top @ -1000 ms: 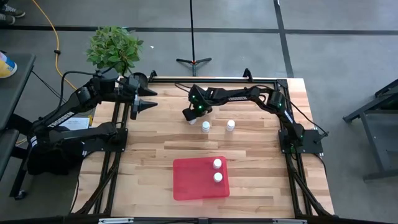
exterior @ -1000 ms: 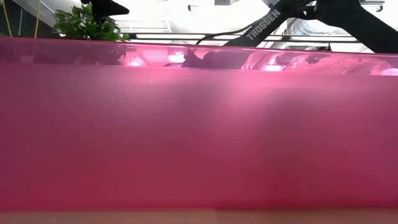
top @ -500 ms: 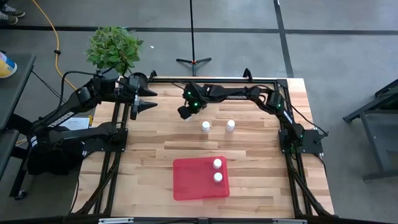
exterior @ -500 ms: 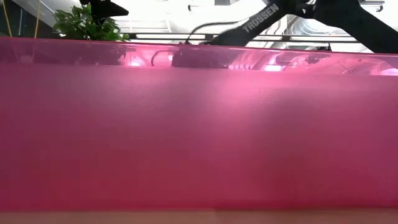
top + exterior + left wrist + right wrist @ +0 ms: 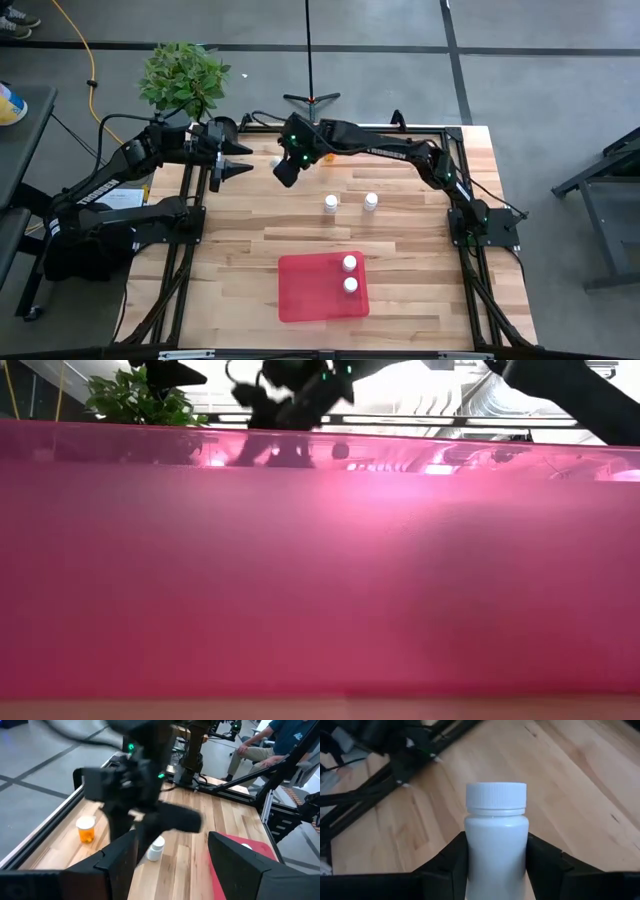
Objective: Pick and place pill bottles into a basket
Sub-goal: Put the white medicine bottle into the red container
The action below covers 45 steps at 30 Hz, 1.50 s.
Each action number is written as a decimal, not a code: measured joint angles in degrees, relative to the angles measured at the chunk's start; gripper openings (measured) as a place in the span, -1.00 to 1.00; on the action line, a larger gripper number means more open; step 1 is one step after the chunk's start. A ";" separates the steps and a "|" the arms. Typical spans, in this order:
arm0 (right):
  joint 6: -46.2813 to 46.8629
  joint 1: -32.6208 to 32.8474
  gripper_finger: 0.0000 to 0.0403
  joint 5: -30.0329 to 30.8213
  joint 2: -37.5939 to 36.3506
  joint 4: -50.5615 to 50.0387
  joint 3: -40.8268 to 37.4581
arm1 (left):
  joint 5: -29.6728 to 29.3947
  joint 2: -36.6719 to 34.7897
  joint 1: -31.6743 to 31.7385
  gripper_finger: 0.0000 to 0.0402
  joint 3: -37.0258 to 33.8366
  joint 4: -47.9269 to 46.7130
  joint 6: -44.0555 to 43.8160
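Note:
My right gripper (image 5: 283, 175) is over the table's far left part, shut on a white pill bottle (image 5: 496, 840). It also shows above the tray wall in the low view (image 5: 290, 390). My left gripper (image 5: 172, 870) is open and empty at the far left (image 5: 240, 165). Two white bottles (image 5: 330, 204) (image 5: 371, 201) stand on the table's middle. Two more (image 5: 349, 263) (image 5: 350, 285) stand in the red tray (image 5: 305, 290). The orange bottle (image 5: 86, 829) stands near the far edge. My right gripper pinches the white bottle's body (image 5: 470, 845) between its two fingers (image 5: 547, 860), one on each side, below the ribbed cap (image 5: 496, 795). The cap sticks out free beyond the fingers. The bottle is lifted clear of the table.
A potted plant (image 5: 185, 78) and a small black pot (image 5: 222, 128) stand at the far left corner. The tray's red wall (image 5: 320, 580) fills most of the low view. People sit beyond the table (image 5: 280, 740).
My right gripper has gone up and toward the table's far left, away from the two standing bottles, carrying the white bottle clear of the table. In the low view it has risen above the tray wall.

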 joint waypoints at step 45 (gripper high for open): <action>-3.94 10.06 -0.26 -0.96 -0.42 3.69 6.72 | 14.85 3.36 0.00 0.37 -0.02 -10.56 2.21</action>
